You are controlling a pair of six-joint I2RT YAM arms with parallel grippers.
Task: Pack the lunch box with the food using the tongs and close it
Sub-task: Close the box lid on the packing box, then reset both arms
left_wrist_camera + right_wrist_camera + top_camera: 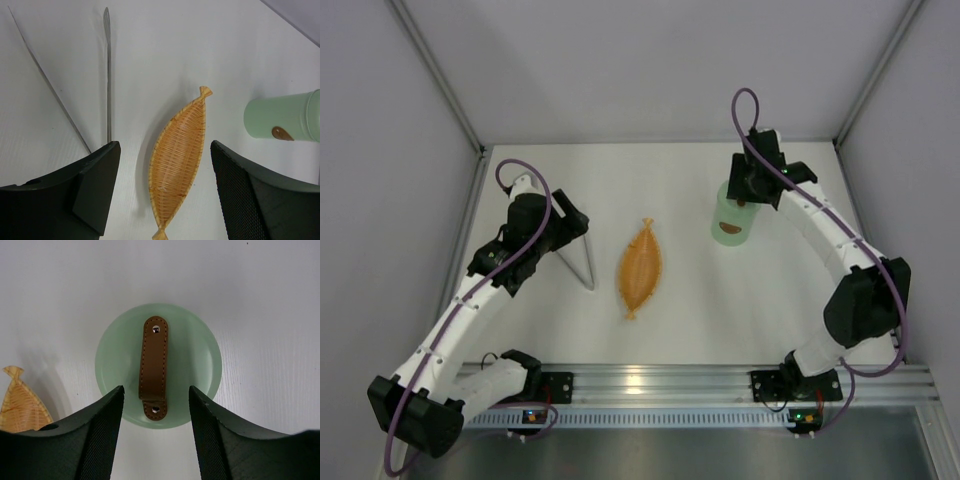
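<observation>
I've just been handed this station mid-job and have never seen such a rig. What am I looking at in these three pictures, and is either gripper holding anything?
Two robot arms are bolted at the near edge of a white table. The wide picture looks down from above; the other two come from a camera on each wrist, the dark shapes being that arm's own fingers. The left gripper is open and empty; the metal tongs lie on the table close by, beside an empty orange tray. The right gripper hangs open over the mint-green lunch box, lid on, one finger either side of its brown strap. No food shows.
</observation>
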